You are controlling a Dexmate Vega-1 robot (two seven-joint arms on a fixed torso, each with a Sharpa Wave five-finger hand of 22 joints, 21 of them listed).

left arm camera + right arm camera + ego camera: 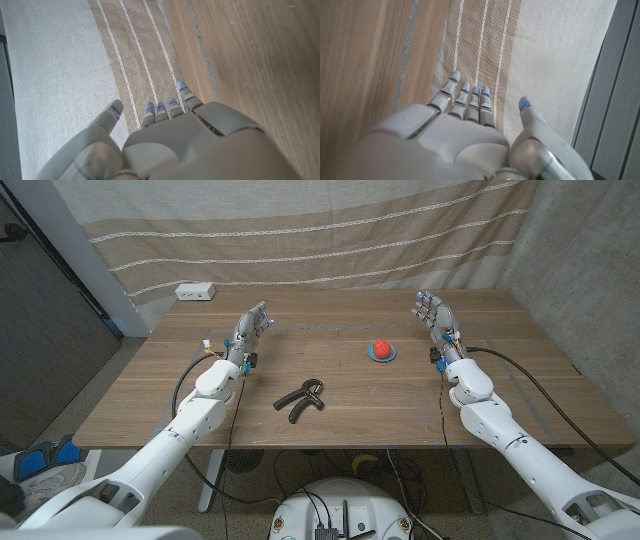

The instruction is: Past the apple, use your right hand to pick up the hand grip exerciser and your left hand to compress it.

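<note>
The right hand hovers empty with fingers spread; the left hand likewise. The hand grip exerciser lies on the bench, well inward of the right hand and nearer the robot, beyond the apple. Sweep wide of the apple, then grasp one handle, leaving the other free.

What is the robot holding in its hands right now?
Nothing. The left hand and the right hand are both open and empty, and the hand grip exerciser lies untouched on the table near the apple.
</note>
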